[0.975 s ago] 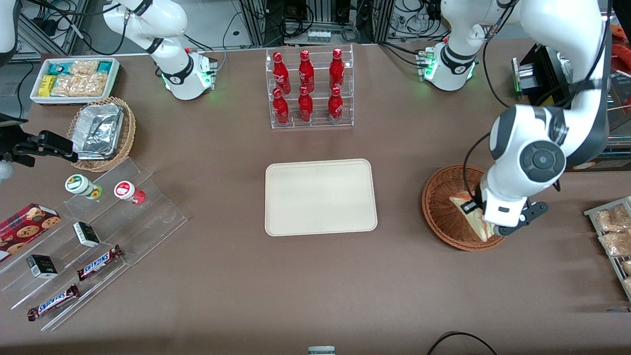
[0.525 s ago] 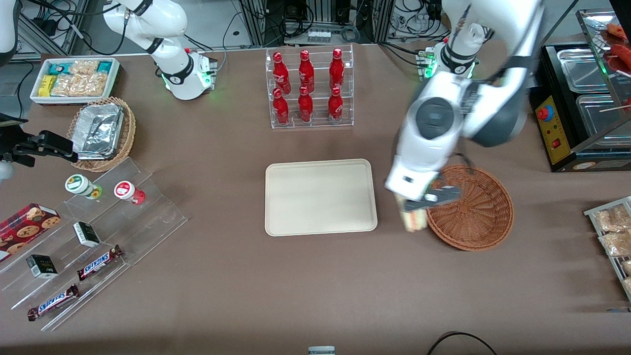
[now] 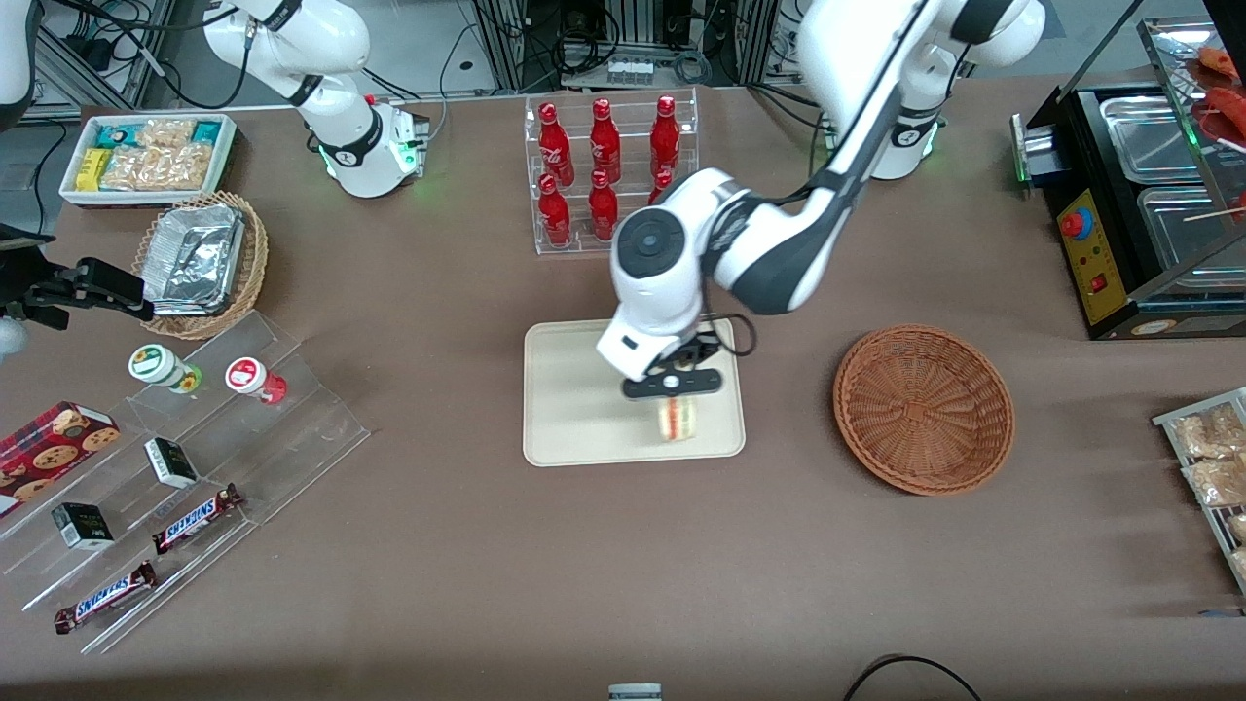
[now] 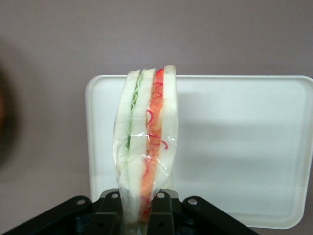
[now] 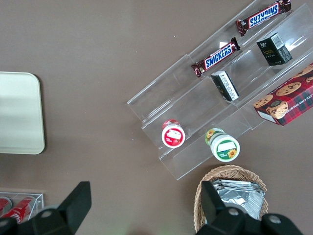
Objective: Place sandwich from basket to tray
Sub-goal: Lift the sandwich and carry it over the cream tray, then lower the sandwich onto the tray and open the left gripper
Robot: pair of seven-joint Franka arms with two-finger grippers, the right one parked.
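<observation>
My pincer hangs over the tray, pinching the sandwich by one end so the wedge dangles beneath it, filling layers showing along the cut edge. In the wrist view the sandwich sits between my fingers above the tray, near one of its short rims. I judge the carry done and the set-down in hand: next I should lower until the bread rests on the tray, then let go. The basket sits empty on the desk, well apart toward my working arm's end.
</observation>
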